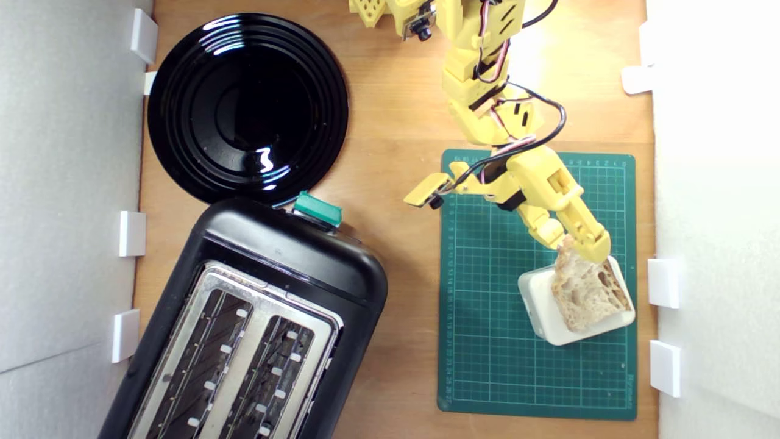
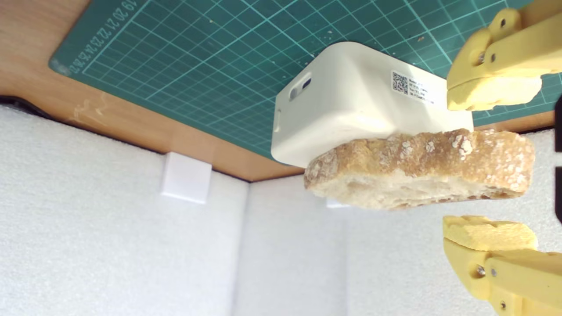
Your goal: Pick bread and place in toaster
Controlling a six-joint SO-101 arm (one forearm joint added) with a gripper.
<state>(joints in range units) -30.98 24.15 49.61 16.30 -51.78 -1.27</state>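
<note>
Lying on a rounded white block [image 1: 548, 317] at the lower right of the exterior view, the bread [image 1: 586, 294] sits over the green cutting mat [image 1: 487, 341]. The yellow gripper [image 1: 579, 251] reaches its near end; in the wrist view its fingers [image 2: 491, 94] stand spread on either side of the slice's crust, with gaps showing, not clamped. The black toaster [image 1: 292, 256] fills the lower left, teal lever [image 1: 318, 209] beside a glossy black plate [image 1: 183, 91] on the wooden worktop [image 1: 396, 122].

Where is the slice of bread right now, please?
In the exterior view's lower right, the bread leans on the white block on the green cutting mat, with the open gripper straddling its end.
</note>
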